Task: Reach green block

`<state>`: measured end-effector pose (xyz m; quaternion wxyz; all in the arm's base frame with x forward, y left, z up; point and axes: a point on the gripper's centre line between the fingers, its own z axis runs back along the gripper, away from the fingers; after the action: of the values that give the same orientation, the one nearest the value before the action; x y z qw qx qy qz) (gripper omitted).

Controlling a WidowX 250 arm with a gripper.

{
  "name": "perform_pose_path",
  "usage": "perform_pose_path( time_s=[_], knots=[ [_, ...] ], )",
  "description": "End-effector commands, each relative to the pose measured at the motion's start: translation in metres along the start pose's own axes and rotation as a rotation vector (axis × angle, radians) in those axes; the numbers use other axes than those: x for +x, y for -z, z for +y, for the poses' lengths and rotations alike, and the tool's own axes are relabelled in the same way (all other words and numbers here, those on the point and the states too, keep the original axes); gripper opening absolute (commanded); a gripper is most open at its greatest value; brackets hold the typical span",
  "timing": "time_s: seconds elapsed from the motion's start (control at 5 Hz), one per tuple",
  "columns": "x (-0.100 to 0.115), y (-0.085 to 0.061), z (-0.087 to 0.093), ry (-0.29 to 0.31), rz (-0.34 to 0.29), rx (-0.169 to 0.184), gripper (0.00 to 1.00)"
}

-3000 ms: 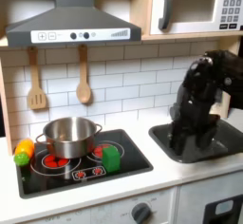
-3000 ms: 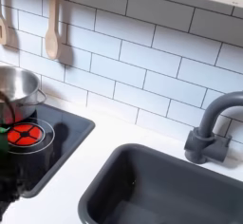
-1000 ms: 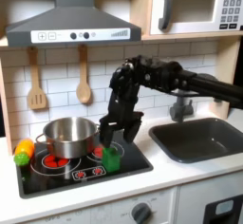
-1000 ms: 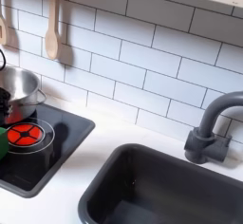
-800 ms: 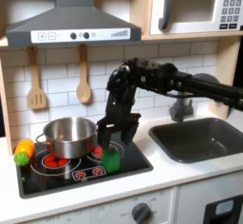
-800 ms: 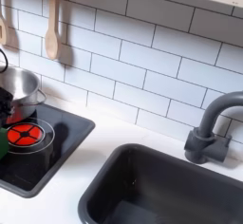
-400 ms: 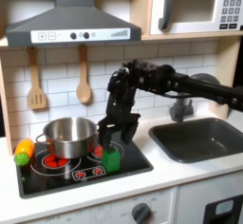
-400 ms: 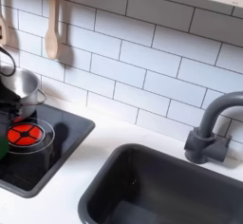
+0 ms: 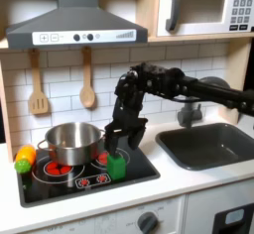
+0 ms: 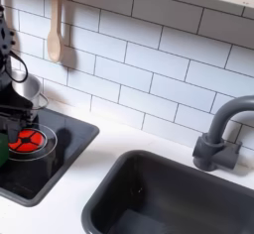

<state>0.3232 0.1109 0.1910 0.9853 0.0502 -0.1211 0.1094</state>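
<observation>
- First exterior view, risk: the gripper (image 9: 118,147) hangs directly over the green block (image 9: 117,165), which stands on the black stove top (image 9: 139,162) just beside the steel pot (image 9: 70,142), on the first exterior view's right of it. A descent that drifts toward the pot could, in my judgement, clip its rim or handle and shove it across the burner.
- First exterior view, second risk: the block is small and upright. A finger landing on its top face instead of straddling it would likely tip it or skid it off toward the stove's front edge.
- First exterior view, position: the block lies immediately below the fingertips, more under the left one; whether they touch it cannot be told. The fingers appear parted, the left one over the block's top and the right one off to its right, not clamped on anything.
- First exterior view, other items: a green and orange toy vegetable (image 9: 23,160) sits on the far side of the pot, well apart from the gripper.
- Second exterior view, risk: part of the black arm (image 10: 12,64) shows close above the pot (image 10: 20,101) at the second exterior view's left edge, so clearance there looks tight.
- Second exterior view, position: a sliver of green (image 10: 3,149) shows at the frame edge, near the red burner (image 10: 28,139) below the pot. The finger state cannot be told here.
</observation>
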Motion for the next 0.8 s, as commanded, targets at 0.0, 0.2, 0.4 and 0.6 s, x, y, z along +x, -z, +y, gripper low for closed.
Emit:
perform_pose_path(
  time_s=[0.0,0.2,0.4,0.6],
  knots=[
    [0.002,0.013,0.004,-0.022,0.025,0.015,1.0],
    [0.003,0.019,0.002,-0.028,0.037,0.017,1.0],
    [-0.001,0.028,0.002,-0.024,0.071,0.012,1.0],
    [-0.004,0.033,0.003,-0.017,0.09,0.018,1.0]
  ],
)
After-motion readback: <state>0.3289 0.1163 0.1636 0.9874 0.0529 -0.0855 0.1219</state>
